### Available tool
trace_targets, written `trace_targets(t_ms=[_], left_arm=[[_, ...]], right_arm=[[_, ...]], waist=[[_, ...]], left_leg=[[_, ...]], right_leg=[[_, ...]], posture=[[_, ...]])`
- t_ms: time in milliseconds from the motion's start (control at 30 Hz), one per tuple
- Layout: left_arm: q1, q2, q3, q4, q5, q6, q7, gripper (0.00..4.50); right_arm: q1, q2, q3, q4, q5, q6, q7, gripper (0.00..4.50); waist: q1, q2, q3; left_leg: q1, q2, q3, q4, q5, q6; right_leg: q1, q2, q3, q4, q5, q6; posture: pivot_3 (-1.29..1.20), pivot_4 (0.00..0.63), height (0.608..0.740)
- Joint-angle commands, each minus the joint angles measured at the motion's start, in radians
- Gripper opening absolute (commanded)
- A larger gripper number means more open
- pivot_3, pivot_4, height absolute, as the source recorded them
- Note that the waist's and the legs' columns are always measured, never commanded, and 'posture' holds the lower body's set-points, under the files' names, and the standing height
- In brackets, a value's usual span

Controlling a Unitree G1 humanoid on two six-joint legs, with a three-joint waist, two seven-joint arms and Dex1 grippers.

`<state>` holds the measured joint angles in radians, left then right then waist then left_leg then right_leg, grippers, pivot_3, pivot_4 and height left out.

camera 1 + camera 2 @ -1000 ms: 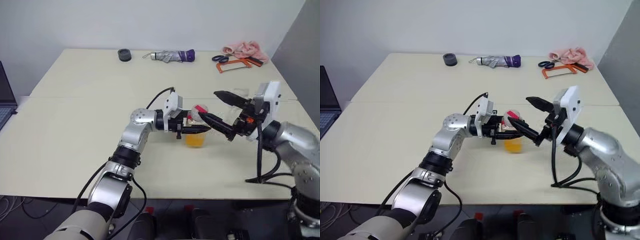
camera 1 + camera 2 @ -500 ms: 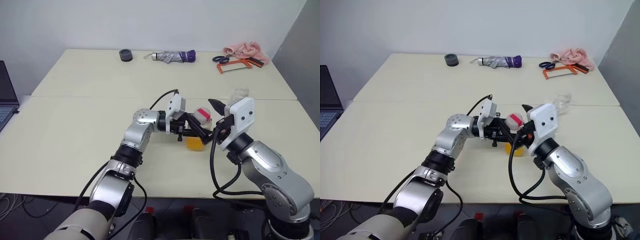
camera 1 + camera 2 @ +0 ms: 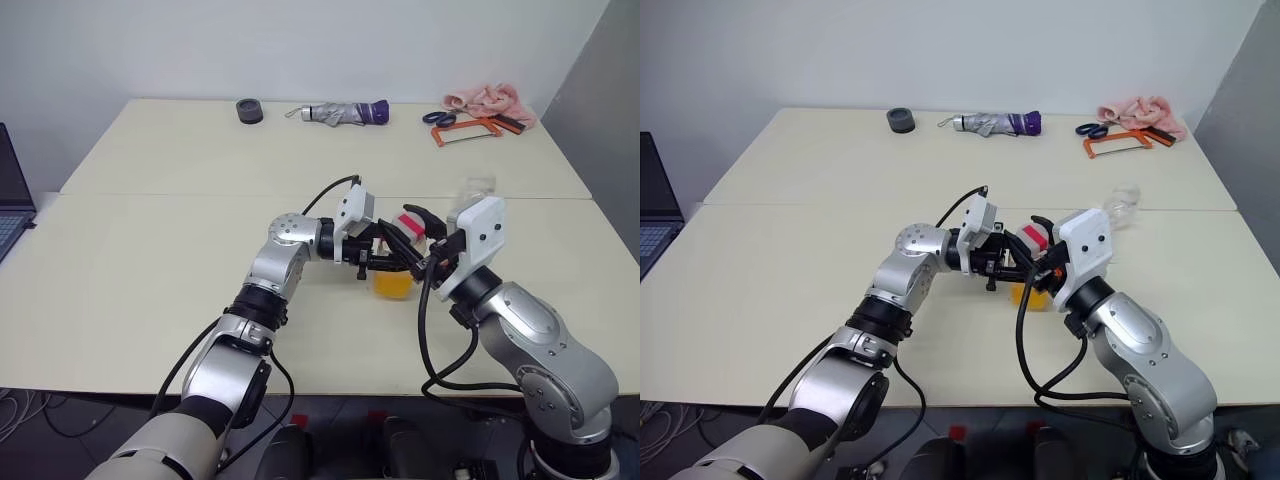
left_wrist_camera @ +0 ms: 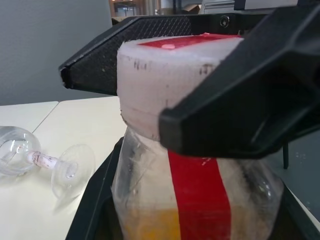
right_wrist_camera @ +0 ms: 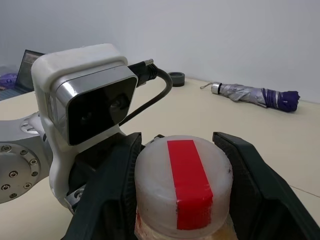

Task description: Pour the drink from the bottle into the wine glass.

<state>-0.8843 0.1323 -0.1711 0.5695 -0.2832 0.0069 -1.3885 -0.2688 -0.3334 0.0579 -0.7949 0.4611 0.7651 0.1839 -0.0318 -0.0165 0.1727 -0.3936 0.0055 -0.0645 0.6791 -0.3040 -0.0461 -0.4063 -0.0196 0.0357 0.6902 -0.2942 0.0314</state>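
The bottle (image 3: 394,270) is held upright above the table just right of centre, its lower part filled with the orange drink (image 3: 391,285). My left gripper (image 3: 393,262) reaches in level from the left and is shut on the bottle's body. The white cap (image 5: 182,180) carries a red stripe. My right gripper (image 3: 410,228) comes from the right, its black fingers (image 4: 100,65) pressed against both sides of the cap. The wine glass (image 4: 30,155) lies on its side behind my right wrist, also seen as wine glass (image 3: 1123,205).
Along the table's far edge lie a black round object (image 3: 249,109), a folded umbrella (image 3: 345,111), scissors with an orange saw frame (image 3: 470,128) and a pink cloth (image 3: 487,98). A laptop (image 3: 10,190) sits at the far left.
My right arm swung in from the right to the bottle, and its wide-open fingers closed onto the cap. The left gripper kept its hold in place.
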Motion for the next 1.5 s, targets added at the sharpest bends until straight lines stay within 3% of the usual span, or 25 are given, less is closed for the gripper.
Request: trace_targets(t_ms=[33,200,267,367,400,633,767,867,967,1167,1500], left_arm=[[-0.027,0.010,0.006,-0.012,-0.016,-0.006,-0.035,1.87],[-0.041,0.019,0.002,-0.001,-0.012,0.001,-0.086,1.84],[-0.051,0.018,0.004,0.006,-0.009,-0.004,-0.091,1.83],[-0.059,0.009,0.011,0.010,-0.010,-0.007,-0.074,1.82],[-0.059,0.007,0.013,0.009,-0.011,-0.006,-0.067,1.82],[-0.053,0.001,0.019,0.019,-0.003,-0.005,-0.014,1.82],[-0.069,-0.007,0.028,0.059,0.006,-0.022,0.015,1.82],[-0.087,-0.013,0.034,0.092,0.011,-0.033,0.030,1.82],[-0.099,-0.017,0.035,0.117,0.014,-0.048,0.033,1.82],[-0.109,-0.023,0.035,0.140,0.021,-0.071,0.035,1.82],[-0.112,-0.025,0.042,0.151,0.032,-0.098,0.044,1.82]], right_arm=[[-0.031,-0.095,-0.055,0.025,0.113,-0.058,0.227,1.96],[-0.227,-0.313,-0.085,0.236,0.281,0.003,0.593,1.96],[-0.317,-0.342,-0.065,0.320,0.299,0.027,0.656,1.96],[-0.326,-0.371,-0.066,0.330,0.296,0.036,0.686,1.96],[-0.311,-0.367,-0.079,0.326,0.274,0.019,0.662,1.96],[-0.136,-0.287,-0.290,0.116,0.359,0.054,0.389,4.29],[-0.059,-0.217,-0.234,-0.072,0.362,0.085,0.197,4.31],[-0.074,-0.166,-0.070,-0.109,0.131,0.049,0.021,4.31],[-0.088,-0.079,0.002,-0.083,0.008,0.017,-0.101,4.31],[-0.042,-0.007,0.042,-0.057,-0.108,-0.026,-0.155,4.31],[-0.014,0.042,0.054,-0.047,-0.139,0.010,-0.152,4.31]], waist=[[0.000,0.000,0.000],[-0.001,0.000,0.000],[-0.002,0.000,0.000],[0.000,0.000,0.000],[0.000,0.000,0.000],[0.006,0.000,0.000],[0.003,0.000,0.000],[-0.002,0.000,0.000],[-0.002,0.000,0.000],[-0.001,0.000,0.000],[-0.001,0.000,0.000]], left_leg=[[0.000,0.000,0.000,0.000,0.000,0.000],[0.001,-0.001,0.001,0.000,0.000,0.001],[0.001,-0.001,0.001,0.000,0.000,0.001],[0.001,0.000,0.001,0.000,0.000,0.001],[0.001,0.001,0.000,0.000,0.000,0.001],[-0.003,0.002,-0.001,0.001,0.000,0.000],[-0.003,0.003,-0.002,0.001,0.000,0.001],[-0.002,0.001,-0.001,0.001,0.000,0.001],[0.000,-0.001,-0.001,0.001,0.001,0.001],[0.000,-0.003,-0.002,0.001,0.002,0.000],[0.000,-0.005,-0.003,0.001,0.001,0.001]], right_leg=[[0.000,0.000,0.000,0.000,0.000,0.000],[0.001,0.000,0.000,0.000,0.000,0.000],[0.001,0.000,0.000,0.000,0.000,0.000],[0.001,0.001,-0.001,0.000,0.000,0.000],[0.001,0.001,0.000,0.000,0.000,0.000],[0.000,-0.003,0.000,0.000,0.000,0.000],[0.000,-0.002,0.000,0.000,0.000,0.000],[0.000,0.000,0.001,0.002,0.000,0.000],[0.000,0.000,0.001,0.004,0.000,0.000],[0.000,-0.001,0.002,0.004,0.000,0.000],[0.000,-0.001,0.002,0.005,0.000,0.000]], posture=[[0.00,0.150,0.740],[0.00,0.150,0.740],[0.00,0.150,0.740],[0.00,0.150,0.740],[0.00,0.150,0.740],[0.00,0.150,0.740],[0.00,0.150,0.740],[0.00,0.150,0.740],[0.00,0.150,0.740],[0.00,0.150,0.740],[0.00,0.150,0.740]])
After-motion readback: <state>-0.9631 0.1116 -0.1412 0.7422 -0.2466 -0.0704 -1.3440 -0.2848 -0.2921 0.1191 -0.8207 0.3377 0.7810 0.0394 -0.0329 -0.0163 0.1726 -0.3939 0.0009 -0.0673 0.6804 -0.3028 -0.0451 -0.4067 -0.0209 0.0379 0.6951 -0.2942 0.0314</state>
